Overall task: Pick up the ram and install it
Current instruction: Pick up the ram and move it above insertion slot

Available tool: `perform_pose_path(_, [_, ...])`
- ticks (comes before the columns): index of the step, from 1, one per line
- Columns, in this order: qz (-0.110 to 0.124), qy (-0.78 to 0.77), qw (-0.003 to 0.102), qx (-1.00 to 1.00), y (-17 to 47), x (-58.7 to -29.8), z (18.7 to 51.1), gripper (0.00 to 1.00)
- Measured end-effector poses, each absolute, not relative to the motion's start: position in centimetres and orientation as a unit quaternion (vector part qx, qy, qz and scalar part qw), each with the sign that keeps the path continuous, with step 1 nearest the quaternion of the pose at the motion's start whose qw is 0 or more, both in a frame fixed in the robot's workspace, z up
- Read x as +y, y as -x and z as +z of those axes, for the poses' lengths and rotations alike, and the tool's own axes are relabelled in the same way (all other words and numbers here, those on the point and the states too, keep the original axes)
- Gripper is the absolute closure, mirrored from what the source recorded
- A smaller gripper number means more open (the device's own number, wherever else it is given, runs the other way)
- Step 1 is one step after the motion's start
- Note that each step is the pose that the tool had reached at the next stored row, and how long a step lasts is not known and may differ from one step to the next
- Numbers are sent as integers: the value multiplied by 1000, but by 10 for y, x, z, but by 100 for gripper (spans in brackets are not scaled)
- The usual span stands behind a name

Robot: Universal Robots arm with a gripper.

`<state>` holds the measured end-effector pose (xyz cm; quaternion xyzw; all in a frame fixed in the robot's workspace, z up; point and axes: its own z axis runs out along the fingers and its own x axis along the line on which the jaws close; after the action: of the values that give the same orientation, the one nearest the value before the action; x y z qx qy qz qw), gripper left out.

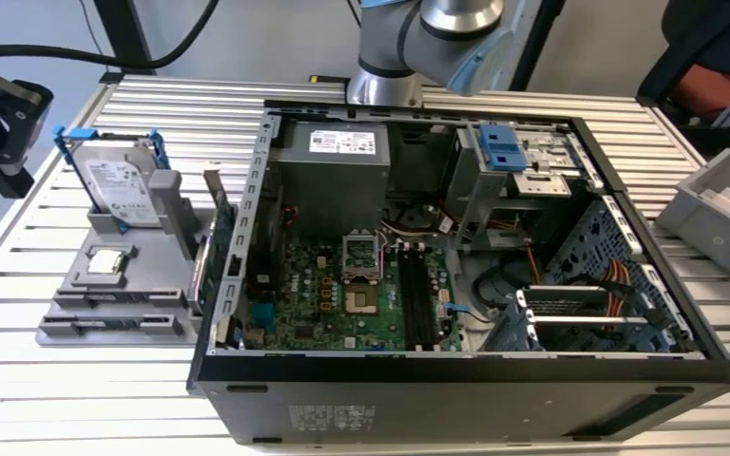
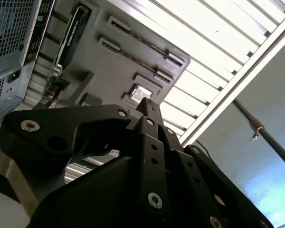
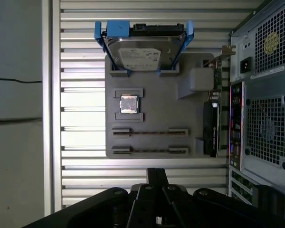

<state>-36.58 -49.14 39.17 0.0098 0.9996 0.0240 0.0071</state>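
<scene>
Jaws closed, empty, hovering clear of the ram (image 3: 149, 150), which stands edge-up in grey holder (image 3: 147, 114) ahead of the jaws. Likely light, stiff, fragile: pinch flat faces mid-length, avoiding contacts.

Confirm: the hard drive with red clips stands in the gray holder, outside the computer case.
The clips are blue, not red. The first wrist view shows the hard drive with blue clips standing in the gray holder, outside the computer case.
</scene>
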Motion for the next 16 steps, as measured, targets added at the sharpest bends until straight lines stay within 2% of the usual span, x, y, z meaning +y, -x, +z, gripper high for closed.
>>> perform_pose_path(16, [24, 0, 7, 1000, 366, -491, 392, 100])
